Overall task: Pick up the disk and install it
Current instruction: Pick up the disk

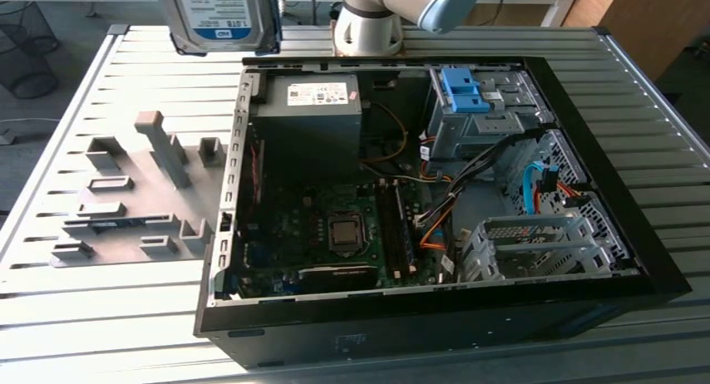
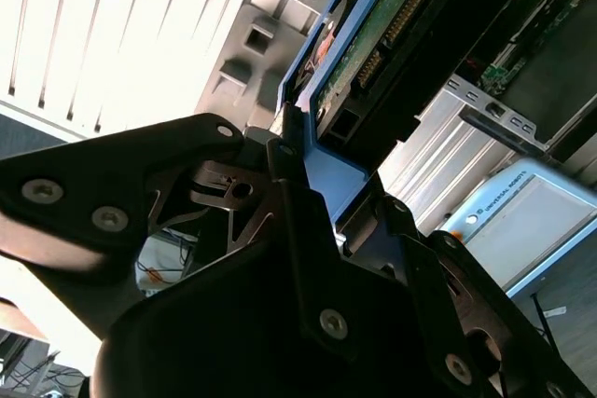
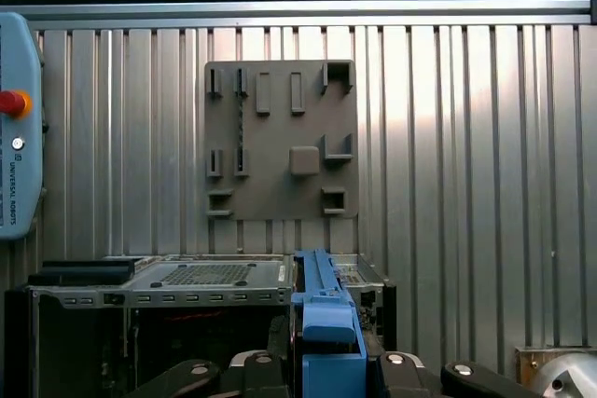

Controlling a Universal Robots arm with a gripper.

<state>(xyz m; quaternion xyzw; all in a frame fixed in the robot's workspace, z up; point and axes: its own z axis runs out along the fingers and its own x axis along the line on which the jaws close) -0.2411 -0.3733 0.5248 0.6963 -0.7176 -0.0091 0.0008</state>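
pick-up done: gripper (image 3: 328, 356) clamped shut on blue carrier edge of disk (image 1: 219, 18), held aloft above table (image 1: 66, 151), off open computer case (image 1: 444, 322). install left: disk not yet inside case.

The arm (image 1: 368, 27) is made up of a smooth light-grey cylinder, topped off with a pale blue joint cap (image 1: 450, 6). The gripper (image 2: 326, 174) is done all in matt black: flat linkage plates (image 2: 121, 184), stacked and hinged, pinned together with round silver screws (image 2: 43, 191) that are sunk slightly into the plates.
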